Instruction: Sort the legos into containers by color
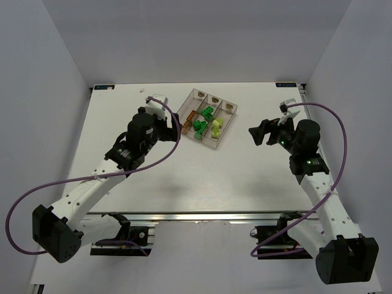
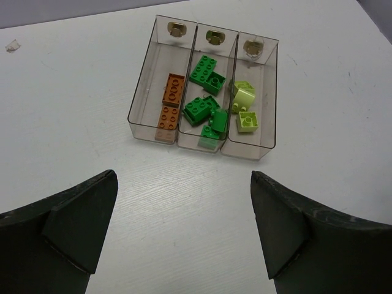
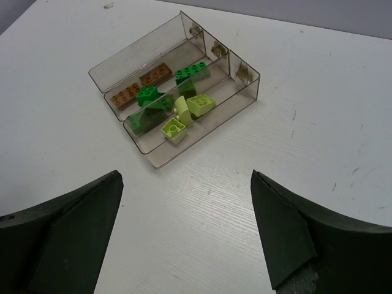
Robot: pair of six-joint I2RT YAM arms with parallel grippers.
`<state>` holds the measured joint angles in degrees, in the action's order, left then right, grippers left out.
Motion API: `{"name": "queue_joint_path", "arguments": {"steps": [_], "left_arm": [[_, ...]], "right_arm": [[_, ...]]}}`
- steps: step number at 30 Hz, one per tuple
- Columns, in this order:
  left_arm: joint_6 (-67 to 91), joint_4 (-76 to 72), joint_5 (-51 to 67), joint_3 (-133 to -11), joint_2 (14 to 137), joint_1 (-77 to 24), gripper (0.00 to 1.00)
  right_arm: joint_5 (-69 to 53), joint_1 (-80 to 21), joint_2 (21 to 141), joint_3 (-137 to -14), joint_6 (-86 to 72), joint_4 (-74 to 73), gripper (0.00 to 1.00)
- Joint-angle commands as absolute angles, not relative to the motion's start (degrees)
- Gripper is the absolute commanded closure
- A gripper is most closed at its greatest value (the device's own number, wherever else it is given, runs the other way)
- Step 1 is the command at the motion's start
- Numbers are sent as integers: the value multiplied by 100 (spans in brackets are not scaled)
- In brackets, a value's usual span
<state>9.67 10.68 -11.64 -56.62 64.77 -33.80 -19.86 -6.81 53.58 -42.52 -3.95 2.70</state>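
Top external: left hand (image 2: 184, 180) just beside the tray (image 1: 193, 98), right hand (image 1: 262, 130) well apart from it, both spread wide and empty, tray's long axis pointing away from left hand, orange bricks (image 1: 190, 117), green bricks (image 1: 200, 126) and yellow-green bricks (image 1: 216, 127) each in own compartment.

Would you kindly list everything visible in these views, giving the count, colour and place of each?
tray: one, clear, three joined bins, far middle of the table
orange-brown legos: two, in the left bin
bright green legos: about five, piled in the middle bin
pale yellow-green legos: three, in the right bin
tan marks: three, one at each bin's far end
table: one, white, under everything
cables: two, purple, one looping along each arm
left arm's fingers: two, black, open and empty, short of the tray
right arm's fingers: two, black, open and empty, short of the tray
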Motion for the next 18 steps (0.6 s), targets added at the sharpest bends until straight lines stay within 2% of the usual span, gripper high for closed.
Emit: {"name": "queue_joint_path", "arguments": {"steps": [1, 18], "left_arm": [[923, 967, -1186, -5599, 6363, -3340, 2], [923, 967, -1169, -5599, 6328, -3331, 2]], "right_arm": [[-2048, -668, 5282, -4289, -422, 510, 11], [-2039, -668, 5335, -4307, -378, 475, 11]]}}
